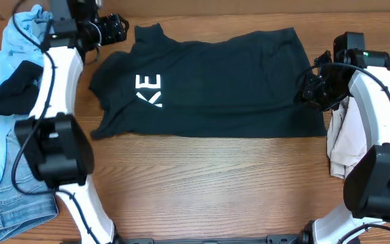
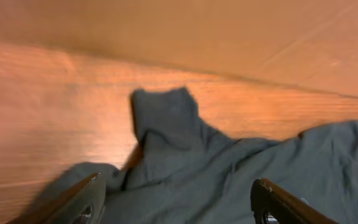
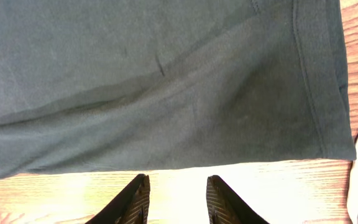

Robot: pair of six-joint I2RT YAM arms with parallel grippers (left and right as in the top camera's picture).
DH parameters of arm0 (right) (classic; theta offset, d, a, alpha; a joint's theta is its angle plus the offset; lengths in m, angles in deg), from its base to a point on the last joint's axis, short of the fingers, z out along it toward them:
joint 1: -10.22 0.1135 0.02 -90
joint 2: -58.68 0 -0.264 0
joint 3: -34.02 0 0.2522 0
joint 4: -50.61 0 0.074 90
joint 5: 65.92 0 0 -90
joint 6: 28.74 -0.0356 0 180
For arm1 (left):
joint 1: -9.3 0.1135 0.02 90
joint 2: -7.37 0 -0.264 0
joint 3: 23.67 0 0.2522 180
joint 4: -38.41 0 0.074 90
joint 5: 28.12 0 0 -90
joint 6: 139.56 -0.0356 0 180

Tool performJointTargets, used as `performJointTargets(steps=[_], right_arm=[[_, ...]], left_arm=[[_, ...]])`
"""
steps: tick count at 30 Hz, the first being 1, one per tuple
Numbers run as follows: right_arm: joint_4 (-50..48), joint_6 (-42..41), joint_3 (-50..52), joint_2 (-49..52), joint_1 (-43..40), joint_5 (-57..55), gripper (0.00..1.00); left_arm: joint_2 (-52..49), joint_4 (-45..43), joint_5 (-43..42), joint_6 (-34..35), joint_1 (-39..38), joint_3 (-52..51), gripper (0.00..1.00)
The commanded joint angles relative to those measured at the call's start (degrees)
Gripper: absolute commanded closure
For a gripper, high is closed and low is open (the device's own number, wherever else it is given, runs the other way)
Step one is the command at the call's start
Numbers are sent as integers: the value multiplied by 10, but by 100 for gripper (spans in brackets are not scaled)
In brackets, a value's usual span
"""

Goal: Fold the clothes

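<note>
A large black T-shirt [image 1: 222, 81] with white "KE" letters [image 1: 149, 90] lies folded flat across the back middle of the table. My left gripper [image 1: 117, 28] hovers at its top-left corner. In the left wrist view its fingers stand wide apart over the shirt's cloth [image 2: 166, 118], and the left gripper [image 2: 178, 183] holds nothing. My right gripper [image 1: 308, 91] is at the shirt's right end. In the right wrist view the right gripper [image 3: 177, 182] is open over bare wood, just off the shirt's hemmed edge [image 3: 166, 81], with nothing between its fingers.
A light-blue garment [image 1: 5, 54] with a black piece [image 1: 15, 88] on it is piled at the left edge, with denim [image 1: 12, 200] below. An off-white garment [image 1: 347, 146] lies at the right edge beside the right arm. Bare wooden table [image 1: 215, 183] fills the front.
</note>
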Motion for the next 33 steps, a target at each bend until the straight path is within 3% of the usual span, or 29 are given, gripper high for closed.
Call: performJointTargets(steps=[1, 5, 11, 19, 21, 25, 26, 27, 31, 33], right_arm=[[-1, 4, -14, -1, 2, -3, 66], [-3, 4, -14, -1, 2, -5, 66], [-3, 4, -14, -1, 2, -7, 66], [-3, 4, -14, -1, 2, -7, 66], [-3, 4, -14, -1, 2, -7, 67], [-4, 4, -14, -1, 2, -7, 67], [-3, 4, -14, -1, 2, -7, 67], [-4, 4, -14, -1, 2, -7, 67], [-3, 4, -14, -1, 2, -7, 67], [-4, 4, -14, -1, 2, -7, 67]], left_arm=[[-65, -6, -43, 35, 1, 15, 23], [-108, -6, -66, 34, -1, 15, 22], [-135, -19, -31, 17, -2, 14, 25], [-187, -95, -17, 8, -30, 14, 31], [-192, -109, -15, 9, -35, 14, 38], [-192, -123, -17, 11, -35, 15, 73], [-192, -122, -17, 21, -34, 15, 77], [-191, -122, -17, 30, -32, 16, 78], [-174, -104, -19, 42, -18, 16, 50], [-164, -104, -19, 42, -10, 16, 51]])
